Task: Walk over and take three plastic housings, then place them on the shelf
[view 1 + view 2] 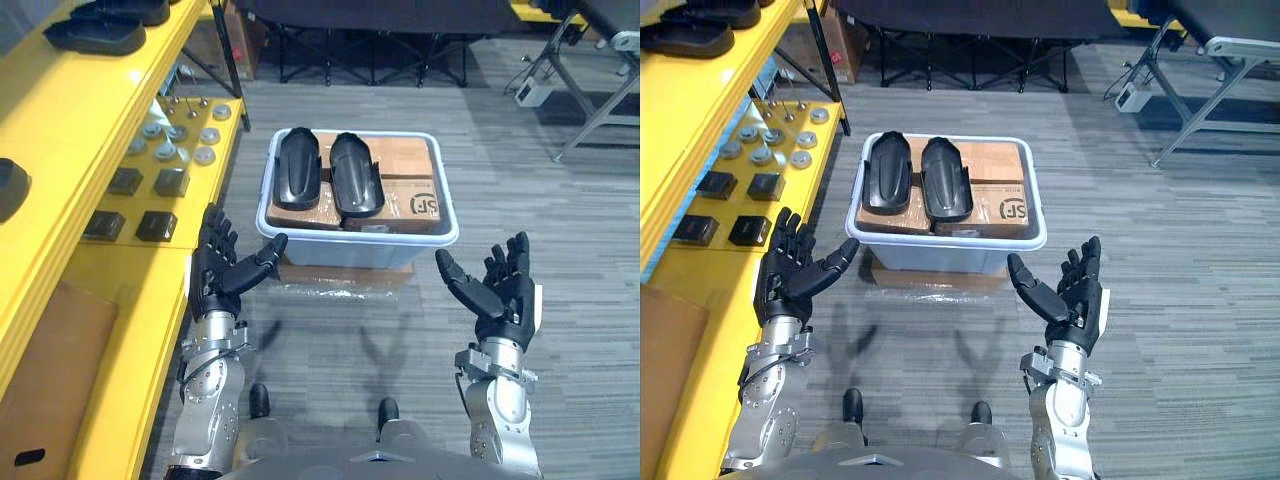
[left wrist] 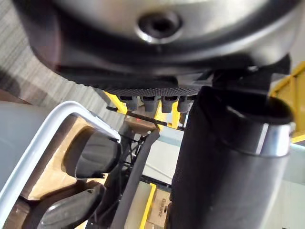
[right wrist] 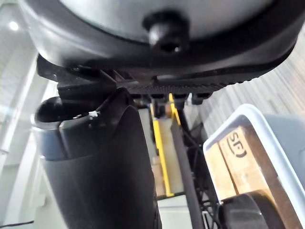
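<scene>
The bin [image 1: 357, 238] is open on top, its two housings [image 1: 298, 168] unobstructed. The yellow shelf [image 1: 90, 120] stands just beside the left hand [image 1: 212, 270].

Floor: grey carpet [image 1: 560, 260], fine streaked weave, evenly lit. 9 o'clock: yellow shelf [image 1: 90, 110], its tiers running away toward 11. 12 o'clock: black folding frames [image 1: 372, 55] on thin crossed legs. 2 o'clock: grey metal table legs [image 1: 598, 122], splayed, with a small white box [image 1: 531, 92] on the floor beside them.
</scene>
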Tool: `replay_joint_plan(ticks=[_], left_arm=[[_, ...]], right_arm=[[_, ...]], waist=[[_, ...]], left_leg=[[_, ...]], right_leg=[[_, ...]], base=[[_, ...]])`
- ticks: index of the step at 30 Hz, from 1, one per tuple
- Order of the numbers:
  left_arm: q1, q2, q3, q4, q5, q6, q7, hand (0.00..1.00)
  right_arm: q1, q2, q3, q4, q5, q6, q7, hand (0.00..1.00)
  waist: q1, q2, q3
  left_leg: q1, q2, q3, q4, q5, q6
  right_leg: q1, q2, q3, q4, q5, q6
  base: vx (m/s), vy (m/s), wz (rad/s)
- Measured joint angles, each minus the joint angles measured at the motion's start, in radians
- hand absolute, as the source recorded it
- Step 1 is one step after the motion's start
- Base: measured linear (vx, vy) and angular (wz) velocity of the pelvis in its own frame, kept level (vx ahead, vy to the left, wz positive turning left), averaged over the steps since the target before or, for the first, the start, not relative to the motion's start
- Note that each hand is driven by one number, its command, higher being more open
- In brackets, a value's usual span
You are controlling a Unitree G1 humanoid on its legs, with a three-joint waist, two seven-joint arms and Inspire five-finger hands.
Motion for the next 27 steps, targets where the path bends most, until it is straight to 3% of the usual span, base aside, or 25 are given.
replay_joint_plan(ticks=[9,22,24,26,27], left_arm=[[-0.008,0.000,-0.022,0.001,0.000,0.000,-0.004,1.00],[-0.015,0.004,-0.109,0.047,0.000,0.019,-0.054,1.00],[-0.014,0.005,-0.114,0.057,-0.002,0.027,-0.052,1.00],[-0.007,0.004,-0.114,0.073,-0.006,0.027,-0.037,1.00],[-0.002,0.003,-0.110,0.090,-0.010,0.027,-0.031,1.00]], right_arm=[[-0.006,-0.001,0.080,0.066,0.040,0.021,0.054,1.00],[-0.041,-0.005,0.132,0.083,0.034,0.049,0.070,1.00],[-0.040,-0.006,0.146,0.086,0.037,0.070,0.077,1.00],[-0.037,-0.007,0.167,0.096,0.038,0.084,0.102,1.00],[-0.035,-0.014,0.184,0.098,0.038,0.092,0.120,1.00]], waist=[[0.000,-0.008,-0.067],[-0.003,-0.013,-0.093],[-0.002,-0.013,-0.093],[-0.001,-0.010,-0.091],[0.002,0.005,-0.081]], left_leg=[[0.009,-0.001,0.005,-0.020,0.011,-0.005],[0.030,0.000,0.006,-0.036,0.015,-0.003],[0.025,0.006,0.008,-0.010,-0.001,-0.010],[-0.015,0.029,0.007,0.099,-0.058,-0.006],[-0.041,0.057,0.001,0.194,-0.095,-0.007]], right_leg=[[0.000,0.000,0.004,-0.015,0.006,0.005],[0.014,0.003,0.003,-0.017,0.005,0.004],[0.017,0.007,0.006,-0.015,0.004,0.003],[0.020,0.021,0.010,-0.007,-0.003,-0.007],[0.025,0.043,0.012,0.005,-0.015,-0.023]], base=[[-0.01,0.002,-0.03],[0.00,0.000,0.00],[-0.02,-0.007,-0.08],[-0.03,-0.027,-0.15],[-0.03,-0.060,-0.16]])
